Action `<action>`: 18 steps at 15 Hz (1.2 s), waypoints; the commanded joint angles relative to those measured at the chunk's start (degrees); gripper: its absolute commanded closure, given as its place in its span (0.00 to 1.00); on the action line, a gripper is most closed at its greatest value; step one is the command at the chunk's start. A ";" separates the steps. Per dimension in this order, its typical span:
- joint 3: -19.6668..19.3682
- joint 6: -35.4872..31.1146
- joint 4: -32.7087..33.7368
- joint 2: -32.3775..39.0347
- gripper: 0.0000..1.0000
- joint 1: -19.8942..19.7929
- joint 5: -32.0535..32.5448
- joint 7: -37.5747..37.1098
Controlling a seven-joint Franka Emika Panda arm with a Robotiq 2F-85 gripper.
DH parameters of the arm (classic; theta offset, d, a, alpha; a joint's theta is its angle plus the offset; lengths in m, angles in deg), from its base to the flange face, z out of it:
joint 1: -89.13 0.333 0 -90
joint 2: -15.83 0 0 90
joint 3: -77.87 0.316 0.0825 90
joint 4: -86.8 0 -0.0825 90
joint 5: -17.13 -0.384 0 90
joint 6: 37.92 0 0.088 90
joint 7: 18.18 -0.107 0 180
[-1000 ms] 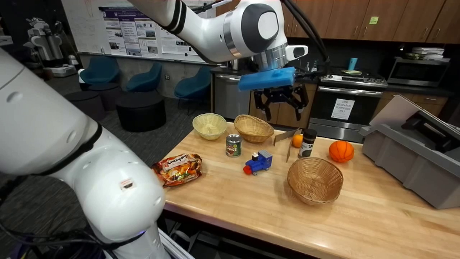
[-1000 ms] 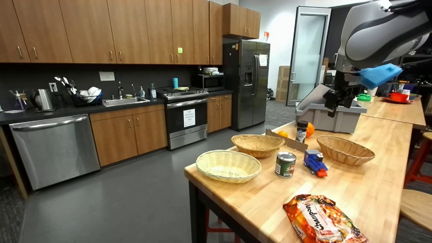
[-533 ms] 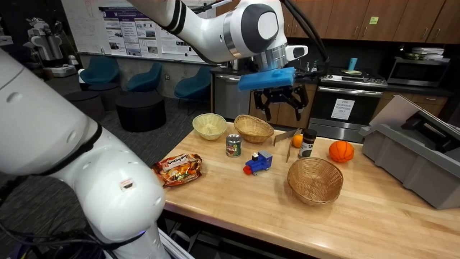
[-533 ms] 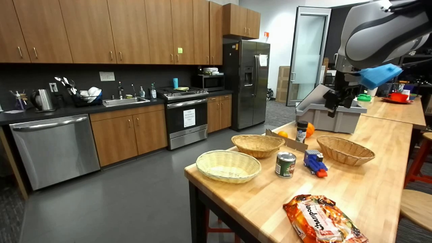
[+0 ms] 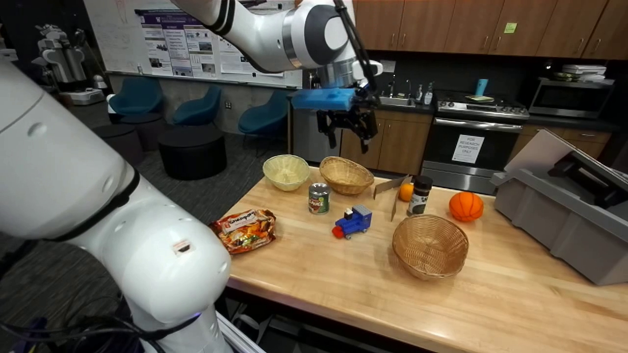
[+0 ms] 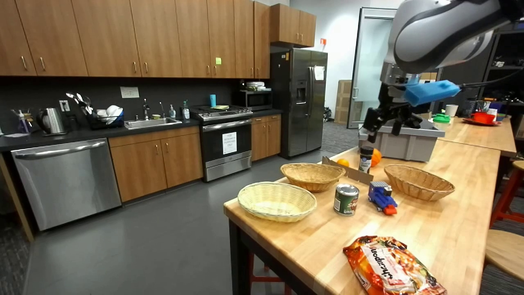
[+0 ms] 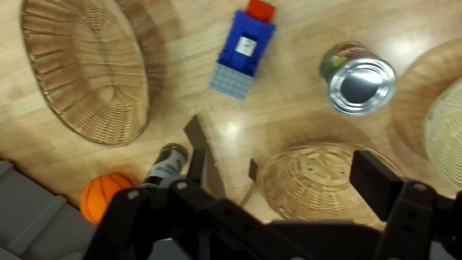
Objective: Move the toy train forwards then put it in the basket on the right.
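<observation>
The blue toy train (image 5: 355, 220) is resting on the table (image 5: 314, 264), in an exterior view pointing its red end left and near. To its left the sauce can (image 5: 319, 198) is standing; to its right and nearer, the tan basket (image 5: 431, 245) is waiting. All these are staying where they were half a second ago. Only the arm (image 5: 265, 39) is moving: the gripper (image 5: 349, 145) is shifting left in both exterior views, hanging well above the table, jaws spread apart and gripping nothing. Probably it is just beginning its approach, with the forward move and the basket placement both still remaining.
</observation>
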 commanded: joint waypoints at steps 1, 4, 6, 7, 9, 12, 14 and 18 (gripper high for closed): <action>4.65 3.28 6.18 4.34 0.00 4.10 -6.61 -8.90; 7.60 4.01 8.37 6.21 0.00 5.65 -8.49 -14.38; 8.46 5.25 8.37 6.42 0.00 6.08 -8.49 -16.06; 8.59 5.93 8.12 6.51 0.00 6.20 -8.46 -16.39; 8.46 7.87 6.87 6.18 0.00 6.19 -8.37 -16.40; 8.22 11.09 4.98 5.30 0.00 6.11 -8.09 -16.33; 8.03 12.78 3.70 4.95 0.00 6.03 -8.19 -16.52; 7.46 14.31 1.06 4.09 0.00 5.84 -8.52 -16.85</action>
